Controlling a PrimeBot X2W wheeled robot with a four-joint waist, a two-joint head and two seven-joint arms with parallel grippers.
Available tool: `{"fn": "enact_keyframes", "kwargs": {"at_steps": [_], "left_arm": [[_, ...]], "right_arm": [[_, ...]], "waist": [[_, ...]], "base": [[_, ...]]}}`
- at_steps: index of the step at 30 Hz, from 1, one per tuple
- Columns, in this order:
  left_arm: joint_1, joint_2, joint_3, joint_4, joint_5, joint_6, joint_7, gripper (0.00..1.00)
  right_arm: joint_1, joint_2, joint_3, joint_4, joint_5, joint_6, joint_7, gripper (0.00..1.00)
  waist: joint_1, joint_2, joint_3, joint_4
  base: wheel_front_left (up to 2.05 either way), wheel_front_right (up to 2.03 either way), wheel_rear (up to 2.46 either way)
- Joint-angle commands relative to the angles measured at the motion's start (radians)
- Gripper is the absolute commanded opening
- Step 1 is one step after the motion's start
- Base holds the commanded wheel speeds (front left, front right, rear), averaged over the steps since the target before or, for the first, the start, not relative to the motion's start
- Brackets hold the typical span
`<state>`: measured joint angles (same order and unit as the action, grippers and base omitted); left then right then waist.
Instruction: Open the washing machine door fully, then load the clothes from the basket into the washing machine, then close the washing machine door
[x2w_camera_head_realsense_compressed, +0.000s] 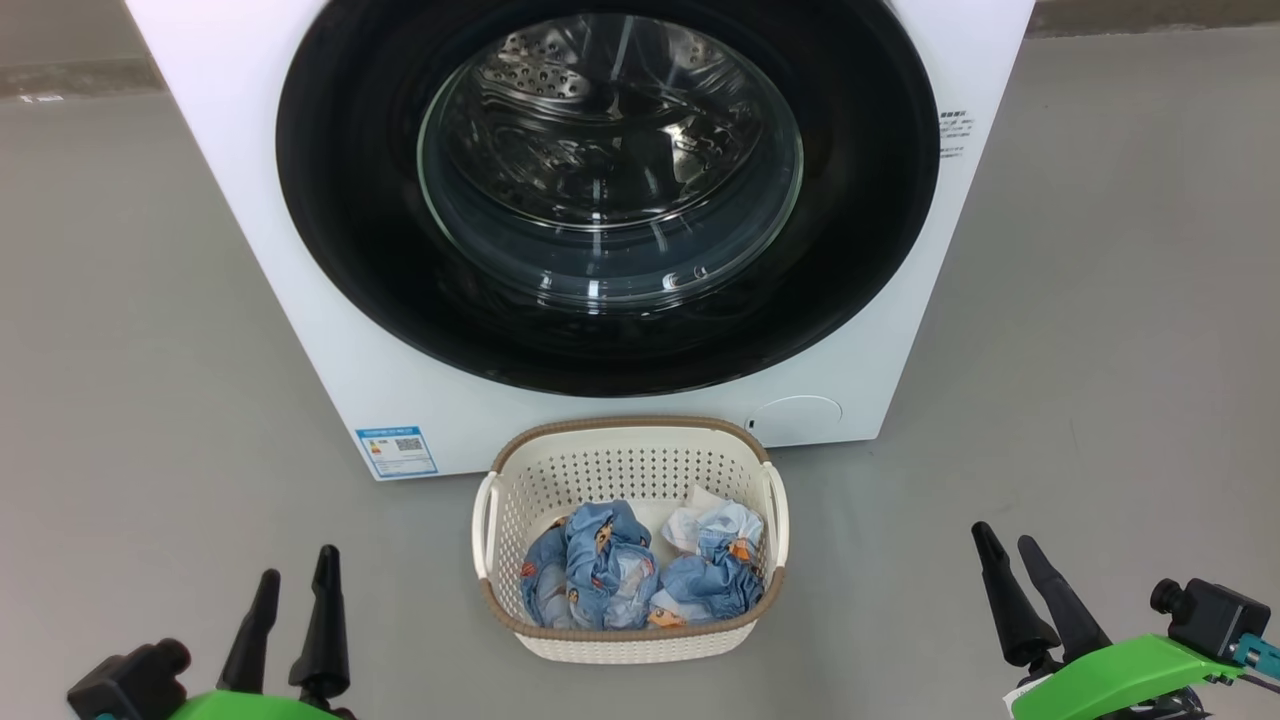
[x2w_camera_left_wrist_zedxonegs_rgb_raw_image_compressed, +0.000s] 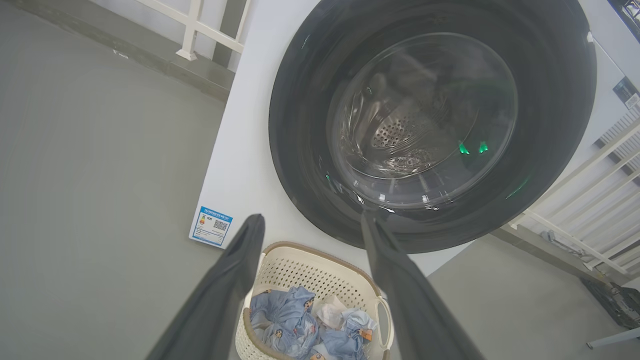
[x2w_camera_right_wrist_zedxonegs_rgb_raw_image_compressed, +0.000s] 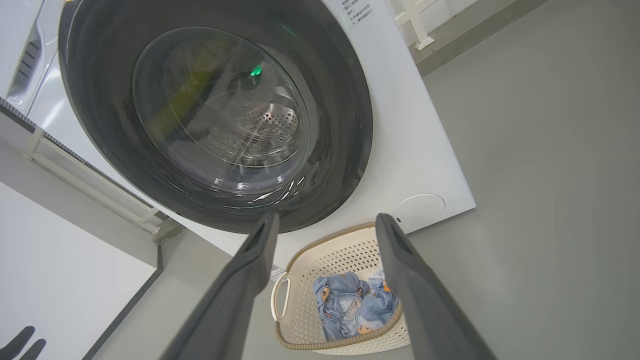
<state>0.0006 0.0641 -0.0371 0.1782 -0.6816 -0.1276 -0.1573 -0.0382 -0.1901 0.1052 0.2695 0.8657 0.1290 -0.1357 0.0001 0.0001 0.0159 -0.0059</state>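
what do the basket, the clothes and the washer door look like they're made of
basket: cream moulded plastic by the look, matte, rows of punched holes; brown woven-look rim.
clothes: soft fabric, light blue and white, crumpled into folds; fibre cannot be told.
washing machine door: bulging clear centre, likely glass, with sharp reflections; wide glossy black rim, probably plastic.

Your left gripper (x2w_camera_head_realsense_compressed: 298, 568) hangs low at the near left, your right gripper (x2w_camera_head_realsense_compressed: 1005, 538) at the near right, well apart. Both point toward the far side, jaws spread, empty.
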Motion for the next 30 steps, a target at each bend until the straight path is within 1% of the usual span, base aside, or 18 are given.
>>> {"fn": "enact_keyframes", "kwargs": {"at_steps": [1, 5, 6, 16, 30], "left_arm": [[-0.019, 0.021, 0.021, -0.034, 0.041, -0.002, -0.017, 1.0], [-0.02, 0.026, 0.015, -0.041, 0.107, -0.002, -0.031, 1.0], [-0.02, 0.026, 0.015, -0.041, 0.107, -0.002, -0.031, 1.0], [-0.019, 0.031, 0.007, -0.046, 0.247, -0.003, -0.061, 1.0], [-0.008, 0.029, 0.014, -0.055, 0.409, -0.003, -0.102, 1.0]], "right_arm": [[-0.039, -0.022, 0.014, -0.027, -0.037, 0.001, -0.015, 1.0], [-0.039, -0.029, 0.014, -0.028, -0.101, 0.001, -0.023, 1.0], [-0.039, -0.029, 0.014, -0.028, -0.101, 0.001, -0.023, 1.0], [-0.034, -0.039, 0.01, -0.036, -0.211, 0.002, -0.043, 1.0], [-0.009, -0.057, -0.012, -0.067, -0.343, 0.002, -0.07, 1.0]], "waist": [[-0.0001, -0.0001, 0.001, -0.001], [-0.0001, -0.0001, 0.007, -0.004], [-0.0001, -0.0001, 0.007, -0.004], [-0.0001, -0.0001, 0.012, -0.011], [-0.0001, -0.0001, 0.005, -0.017]], "base": [[0.0, 0.0, 0.0], [0.0, 0.0, 0.0], [0.0, 0.0, 0.0], [0.0, 0.0, 0.0], [0.0, 0.0, 0.0]]}}
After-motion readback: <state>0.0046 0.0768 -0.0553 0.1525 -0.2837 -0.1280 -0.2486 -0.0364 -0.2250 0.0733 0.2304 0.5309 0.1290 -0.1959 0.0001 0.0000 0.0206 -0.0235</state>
